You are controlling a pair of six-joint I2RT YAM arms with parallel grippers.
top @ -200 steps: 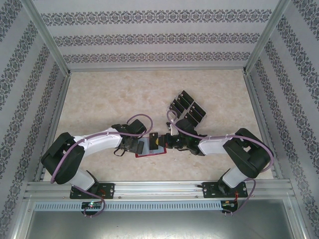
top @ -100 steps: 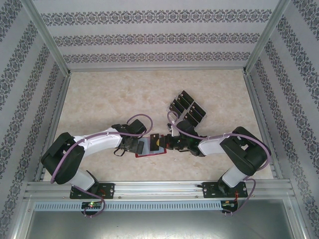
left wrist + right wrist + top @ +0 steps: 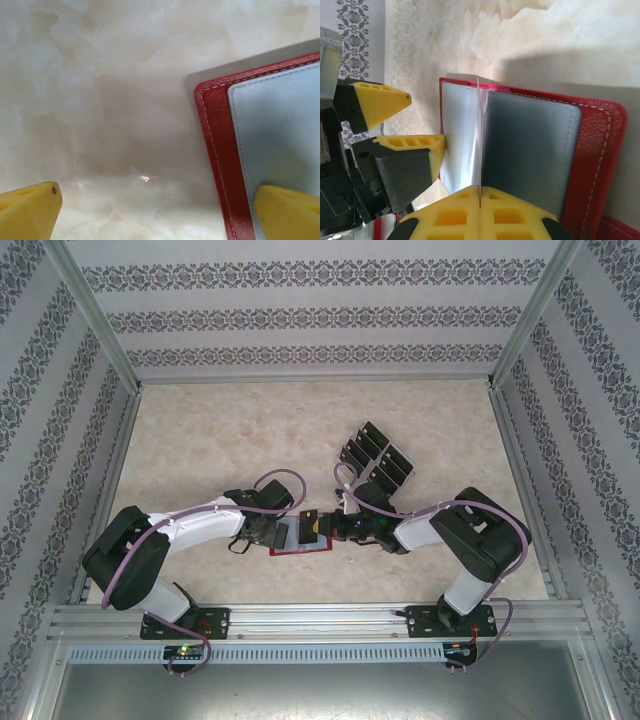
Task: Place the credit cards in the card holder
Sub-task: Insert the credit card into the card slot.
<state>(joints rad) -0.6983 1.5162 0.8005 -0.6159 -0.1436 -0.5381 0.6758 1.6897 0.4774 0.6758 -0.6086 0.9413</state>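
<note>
Two arms reach in over the marbled table [image 3: 200, 440]: the left arm [image 3: 180, 530] and the right arm [image 3: 450, 530], with their tips nearly meeting.

Between the two tips lies the card holder [image 3: 300, 543], red and opened flat on the table. It sits directly under both claws, with its stitched border and pockets facing up.

The left claw [image 3: 157, 192] is spread as wide as it goes and grips nothing. One yellow finger [image 3: 287, 210] is at the edge of the pale clear pocket [image 3: 460, 135]. The other finger [image 3: 30, 205] is over bare table, off the holder's outer side.

The right claw [image 3: 479, 192] is pinched tight on the held card [image 3: 478, 130]. From this wrist the card shows edge-on as a thin line. It runs straight out from the fingertips along the seam between the clear pocket and the grey pocket [image 3: 530, 150]. Whether its far end is inside a pocket cannot be told.

Several spare cards [image 3: 378, 455], small and black, sit in rows in a grey rack on the table beyond the right claw, well apart from the left claw.
</note>
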